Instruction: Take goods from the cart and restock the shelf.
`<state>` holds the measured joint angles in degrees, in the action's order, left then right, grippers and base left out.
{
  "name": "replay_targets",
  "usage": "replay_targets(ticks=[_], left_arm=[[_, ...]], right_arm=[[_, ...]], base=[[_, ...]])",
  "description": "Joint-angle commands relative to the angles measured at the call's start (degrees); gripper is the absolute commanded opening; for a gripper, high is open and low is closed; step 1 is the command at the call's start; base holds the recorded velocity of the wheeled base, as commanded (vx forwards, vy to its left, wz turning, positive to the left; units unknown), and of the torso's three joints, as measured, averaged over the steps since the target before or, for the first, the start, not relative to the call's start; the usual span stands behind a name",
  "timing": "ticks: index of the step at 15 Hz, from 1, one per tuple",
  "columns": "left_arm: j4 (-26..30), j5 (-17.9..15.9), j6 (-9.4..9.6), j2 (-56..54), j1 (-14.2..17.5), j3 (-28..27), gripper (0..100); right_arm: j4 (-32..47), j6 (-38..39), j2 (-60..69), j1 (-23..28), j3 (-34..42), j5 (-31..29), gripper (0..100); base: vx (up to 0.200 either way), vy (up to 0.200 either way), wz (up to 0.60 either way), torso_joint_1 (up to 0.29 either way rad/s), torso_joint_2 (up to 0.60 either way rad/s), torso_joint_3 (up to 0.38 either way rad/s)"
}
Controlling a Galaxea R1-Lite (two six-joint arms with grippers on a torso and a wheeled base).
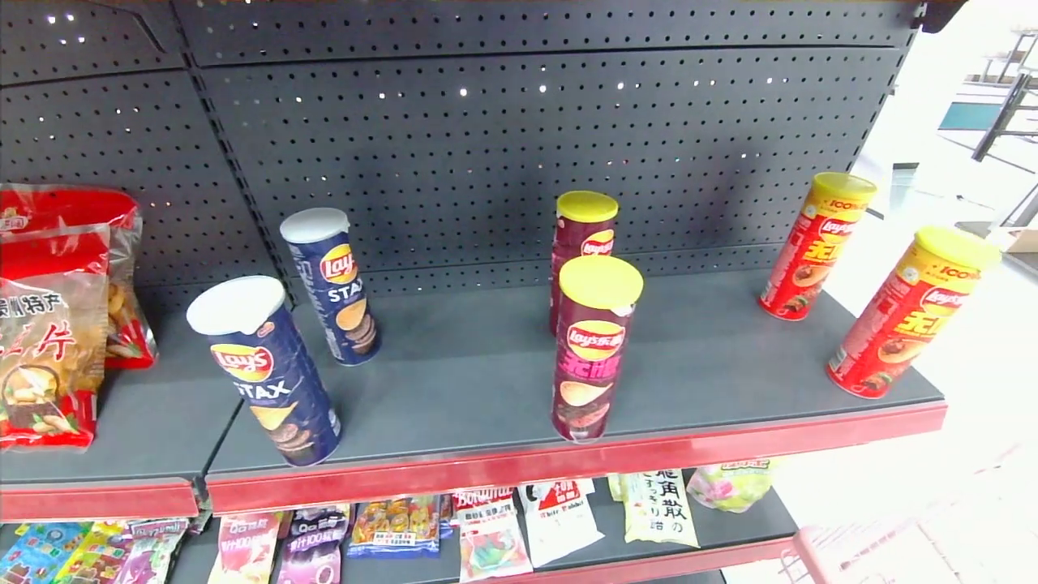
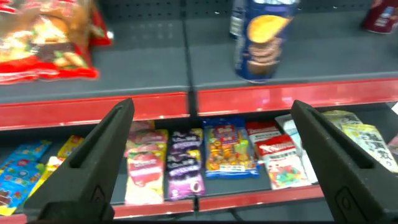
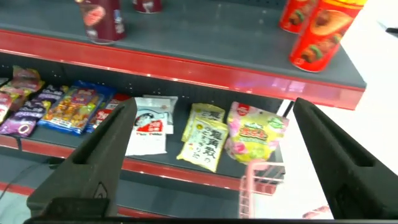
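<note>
The dark grey shelf point(image 1: 486, 365) with a red front edge holds upright chip cans in pairs: two navy cans point(image 1: 268, 373) on the left, two maroon cans point(image 1: 592, 349) in the middle, two red cans point(image 1: 912, 316) on the right. My left gripper point(image 2: 211, 112) hangs open and holds nothing, facing the shelf front below the front navy can point(image 2: 261, 37). My right gripper point(image 3: 216, 106) is open too, with nothing in it, and sits below the shelf between a maroon can point(image 3: 102, 18) and a red can point(image 3: 323, 31). A corner of the pink cart point(image 3: 258, 180) shows low on the right.
Red snack bags point(image 1: 49, 324) stand on the neighbouring shelf section to the left. The lower shelf carries a row of flat snack packets point(image 1: 486, 531). Bare shelf surface lies between the can pairs. The pink cart rim point(image 1: 851, 543) sits at the lower right.
</note>
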<state>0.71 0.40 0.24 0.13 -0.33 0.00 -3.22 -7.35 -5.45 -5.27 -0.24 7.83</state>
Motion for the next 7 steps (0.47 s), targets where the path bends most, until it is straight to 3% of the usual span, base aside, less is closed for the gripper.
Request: replay_targets(ticks=[1, 7], left_arm=[[0.0, 0.04, 0.02, -0.05, -0.02, 0.0, 100], [0.0, 0.04, -0.07, -0.05, -0.02, 0.0, 100]], right_arm=[[-0.03, -0.03, -0.09, -0.01, 0.07, -0.09, 100], [-0.39, 0.41, -0.09, -0.01, 0.16, -1.41, 100]], base=[[0.0, 0.0, 0.0, 0.0, 0.0, 0.0], [0.0, 0.0, 0.0, 0.0, 0.0, 0.0]])
